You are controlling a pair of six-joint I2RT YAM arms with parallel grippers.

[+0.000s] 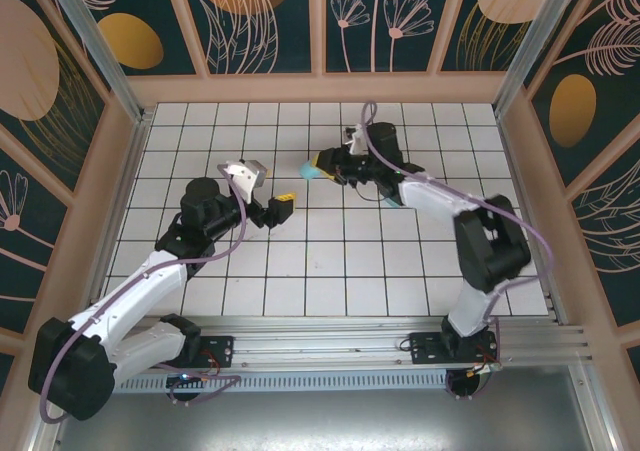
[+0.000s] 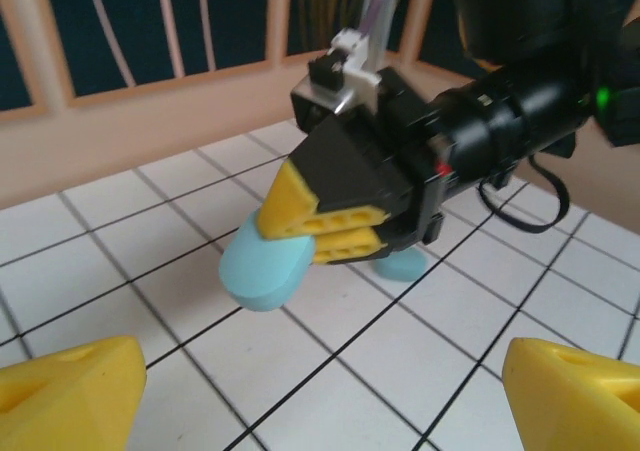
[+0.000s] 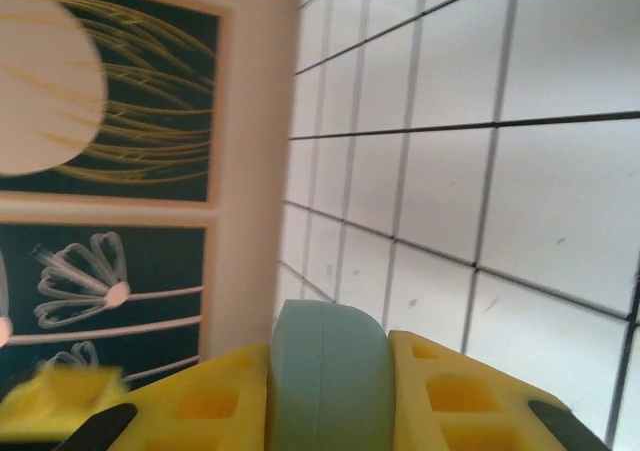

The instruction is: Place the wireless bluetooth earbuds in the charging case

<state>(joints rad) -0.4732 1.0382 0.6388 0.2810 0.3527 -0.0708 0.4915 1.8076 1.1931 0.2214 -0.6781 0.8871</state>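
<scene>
My right gripper (image 1: 326, 165) is shut on a light-blue oval charging case (image 1: 311, 171) and holds it closed above the tiles. The left wrist view has the case (image 2: 262, 266) sticking out from the right gripper's yellow fingers (image 2: 305, 203). In the right wrist view the case (image 3: 328, 376) is clamped edge-on between both pads. My left gripper (image 1: 278, 209) stands open a tile away, facing the case, its yellow fingertips (image 2: 70, 396) wide apart with nothing between them. No separate earbuds are in view. A small light-blue piece (image 2: 405, 263) lies on the tiles under the right arm, partly hidden.
White tiled floor (image 1: 330, 271) with black grout, closed in by peach walls (image 1: 320, 89) with dark floral panels. The same light-blue piece (image 1: 392, 198) peeks out beneath the right forearm. An aluminium rail (image 1: 330, 336) runs along the near edge.
</scene>
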